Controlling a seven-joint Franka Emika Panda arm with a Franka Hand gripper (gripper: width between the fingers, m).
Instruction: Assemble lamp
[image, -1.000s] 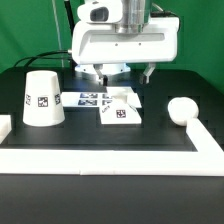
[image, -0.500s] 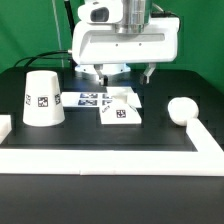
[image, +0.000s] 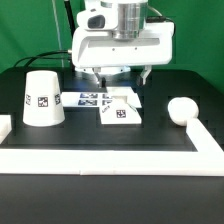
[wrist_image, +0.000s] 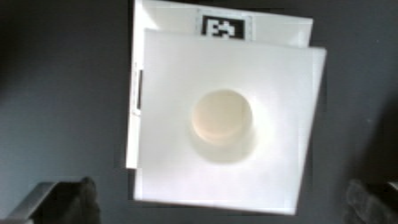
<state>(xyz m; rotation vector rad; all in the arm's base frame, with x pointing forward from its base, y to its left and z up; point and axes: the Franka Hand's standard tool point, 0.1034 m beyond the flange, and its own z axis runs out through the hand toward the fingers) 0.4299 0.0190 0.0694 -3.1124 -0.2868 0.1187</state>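
The low square lamp base (image: 120, 109) lies mid-table, with its round socket (wrist_image: 222, 125) facing up and a tag (wrist_image: 226, 27) on one edge. My gripper (image: 124, 74) hangs above the base, open and empty, with its dark fingers (wrist_image: 63, 200) apart on either side of the base's edge in the wrist view. The tapered shade (image: 41, 98) stands mouth-down at the exterior view's left. The round bulb (image: 181, 109) lies at the exterior view's right.
The marker board (image: 84, 98) lies flat just behind and left of the base. A raised white border (image: 100, 160) runs along the table's front and both sides. The arm's large white body (image: 122, 45) looms over the table's back.
The arm has shifted slightly, seemingly downward, over the base. The base, shade and bulb have not moved.
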